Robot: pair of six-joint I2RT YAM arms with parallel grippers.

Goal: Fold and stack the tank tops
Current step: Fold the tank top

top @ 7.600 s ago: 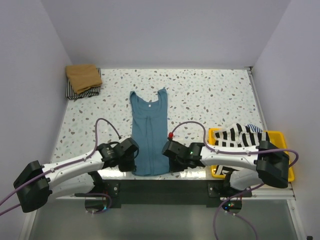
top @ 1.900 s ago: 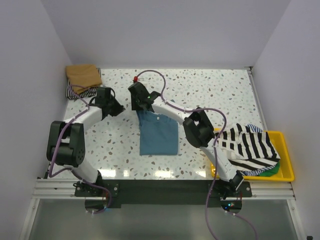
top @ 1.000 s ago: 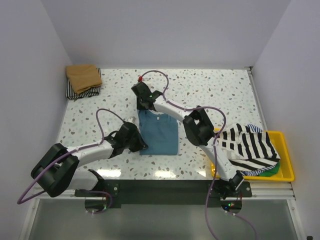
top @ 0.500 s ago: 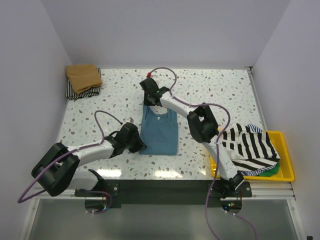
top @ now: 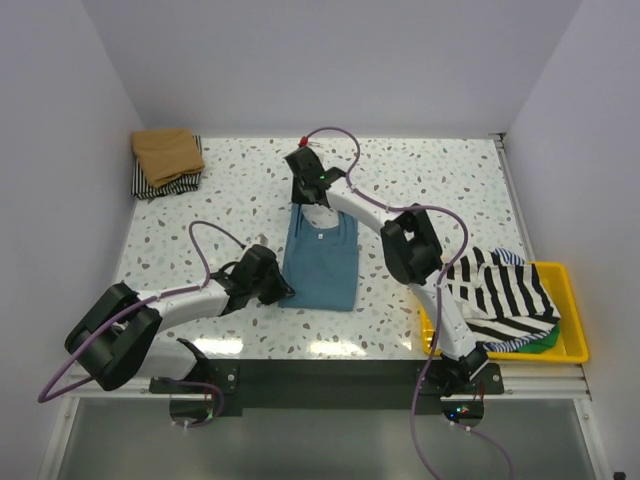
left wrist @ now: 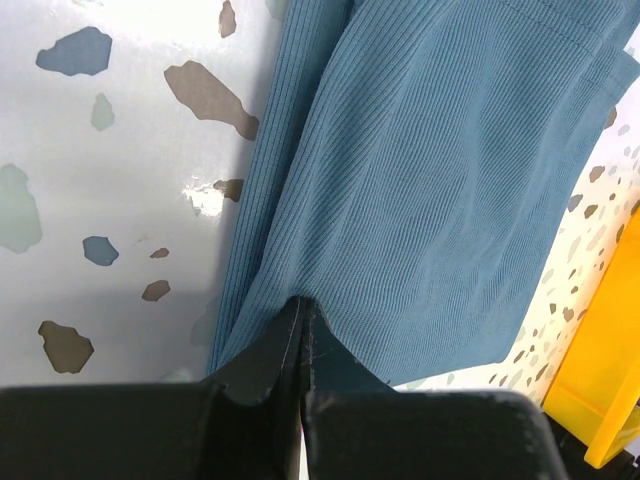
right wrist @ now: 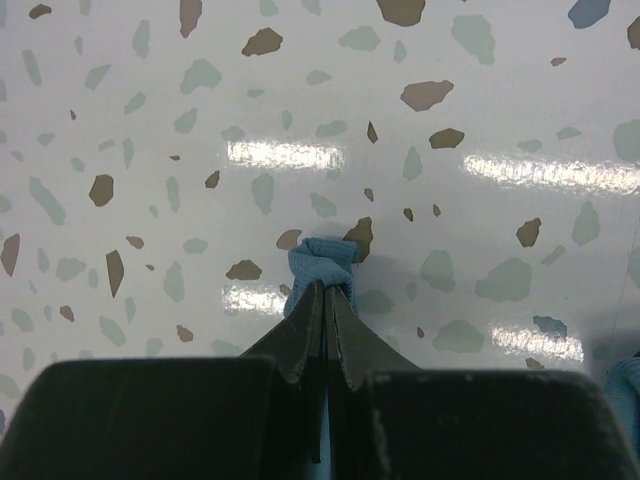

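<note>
Teal top (top: 320,268) middle of table (top: 430,180), half folded. Left gripper (top: 280,292) pinching its near-left edge, right gripper (top: 317,212) pinching far strap, probably. Uneven pull = bunched, crooked fold, or thin pinch slips.

White glossy bench (top: 450,190), flecked all over with grey, brown and blue-green chips. Boxed in on three sides by plain pale lilac: back wall (top: 320,60), left wall (top: 50,170), right wall (top: 590,150). Lit from above, with bright streaks of glare (top: 330,347) mirrored along the near edge of the bench. Bordered there by a black plate (top: 320,378) and a metal rail (top: 545,373); beyond that, dull grey-green floor (top: 320,440).
</note>
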